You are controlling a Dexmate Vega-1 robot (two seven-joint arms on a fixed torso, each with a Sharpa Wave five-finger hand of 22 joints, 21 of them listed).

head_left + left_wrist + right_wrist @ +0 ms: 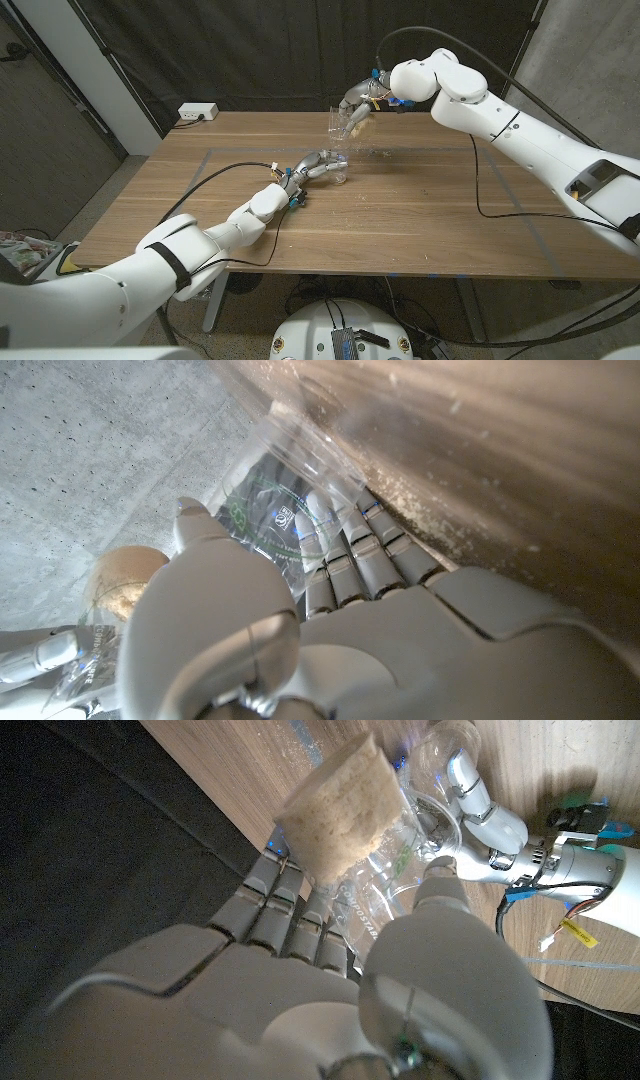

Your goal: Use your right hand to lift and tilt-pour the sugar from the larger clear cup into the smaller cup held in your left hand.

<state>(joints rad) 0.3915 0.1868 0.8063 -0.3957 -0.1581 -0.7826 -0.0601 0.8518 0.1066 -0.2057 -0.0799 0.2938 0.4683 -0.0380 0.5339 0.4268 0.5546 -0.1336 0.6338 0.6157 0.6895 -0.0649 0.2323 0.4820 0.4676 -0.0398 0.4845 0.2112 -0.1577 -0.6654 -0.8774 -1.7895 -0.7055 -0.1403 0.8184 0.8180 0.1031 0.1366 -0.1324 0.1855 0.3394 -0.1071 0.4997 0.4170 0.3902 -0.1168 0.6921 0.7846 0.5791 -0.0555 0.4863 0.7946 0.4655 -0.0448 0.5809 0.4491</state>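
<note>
Your left hand (pixel 312 168) steadies the smaller cup (pixel 337 173) low on the wooden counter (pixel 430 220), fingers (pixel 345 565) wrapped around its thin, crinkly clear plastic. Above it, your right hand (pixel 362 100) grips the larger clear cup (pixel 345 815), tilted so the pale, grainy sugar (pixel 335 805) slides mouthward.

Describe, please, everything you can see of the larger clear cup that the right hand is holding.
The larger clear cup is thin transparent plastic with faint printing on its wall. The right hand grips it, fingers on one side and thumb on the other, lifted off the table and tilted. A pale brown mass of sugar sits inside it. In the head view it hangs just above the smaller cup held by the left hand.
</note>
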